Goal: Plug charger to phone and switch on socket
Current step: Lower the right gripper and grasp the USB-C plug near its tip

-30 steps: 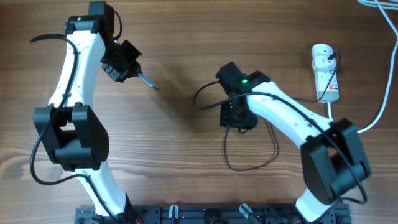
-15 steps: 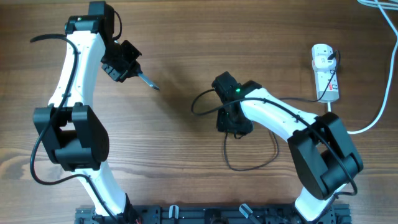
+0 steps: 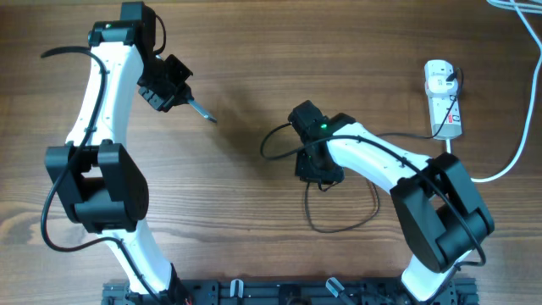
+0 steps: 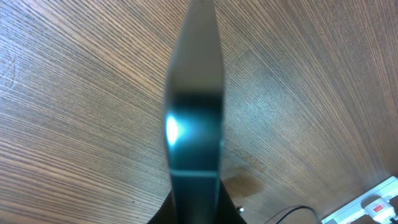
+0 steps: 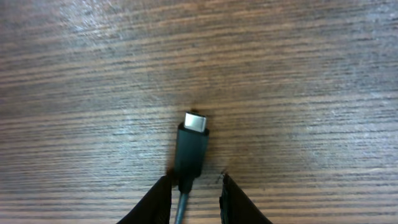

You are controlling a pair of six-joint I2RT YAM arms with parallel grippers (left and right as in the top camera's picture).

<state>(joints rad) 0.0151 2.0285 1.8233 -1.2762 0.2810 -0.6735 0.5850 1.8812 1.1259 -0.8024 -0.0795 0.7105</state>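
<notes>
My left gripper (image 3: 172, 87) is shut on the phone (image 3: 201, 109), holding it edge-on above the table at the back left. In the left wrist view the phone (image 4: 194, 112) stands up between the fingers (image 4: 194, 208), with a teal glint on it. The charger (image 3: 343, 227) lies looped on the wood at mid-table. Its dark connector tip (image 5: 191, 146) lies flat, pointing away from my right gripper (image 5: 195, 186). The jaws straddle the cable just behind the tip; the left finger touches it and the right finger stands a little apart. Far right lies the white socket (image 3: 442, 102).
A thick white cord (image 3: 525, 140) runs from the socket along the right edge. The socket's corner (image 4: 373, 202) shows in the left wrist view. Bare wood lies between the two arms. A black rail (image 3: 279, 292) spans the front edge.
The right arm came down over the charger's tip, and its jaws have narrowed around the cable. The left arm and phone have not moved.
</notes>
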